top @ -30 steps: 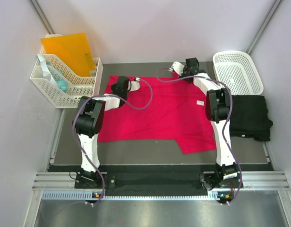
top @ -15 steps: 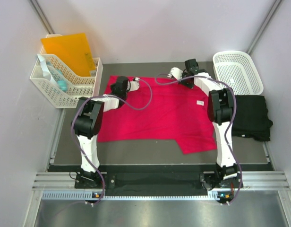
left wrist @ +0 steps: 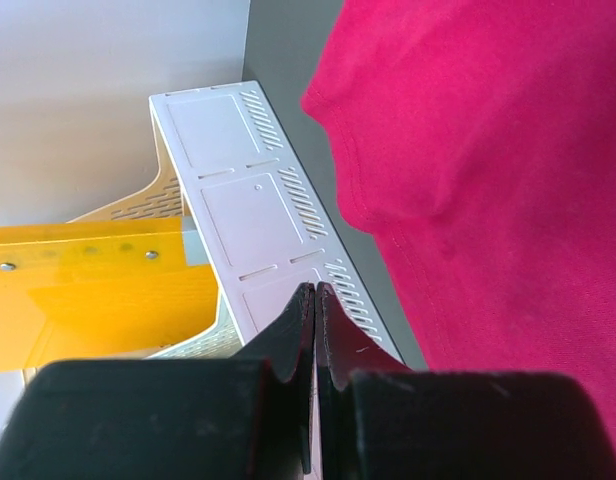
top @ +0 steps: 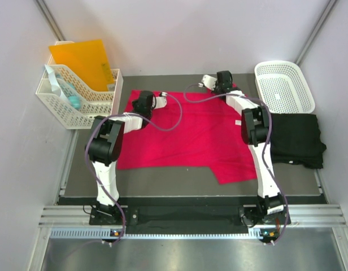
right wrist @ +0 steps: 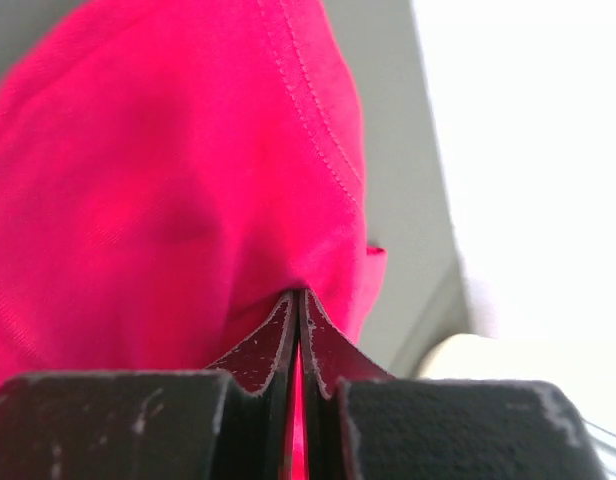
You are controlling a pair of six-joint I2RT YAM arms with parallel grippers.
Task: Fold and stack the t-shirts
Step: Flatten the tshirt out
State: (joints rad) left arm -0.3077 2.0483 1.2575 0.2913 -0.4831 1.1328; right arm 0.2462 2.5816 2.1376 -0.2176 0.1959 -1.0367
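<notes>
Judging from the layout, you're about halfway: the black t-shirt [top: 298, 138] looks folded at the table's [top: 162, 178] right edge, while the pinkish-red t-shirt [top: 185, 135] lies spread mid-table, still unfolded and unstacked, its far edge pinched by the right gripper [right wrist: 296, 295] — the left gripper [left wrist: 315, 290] is pressed together on nothing.

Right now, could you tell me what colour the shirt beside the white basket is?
The shirt is black, clearest in the top view.

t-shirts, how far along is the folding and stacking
Done: the black t-shirt looks folded at the right. In hand: the right gripper pinches the far edge of the red t-shirt, which lies mostly spread. To do: folding it and stacking.
</notes>
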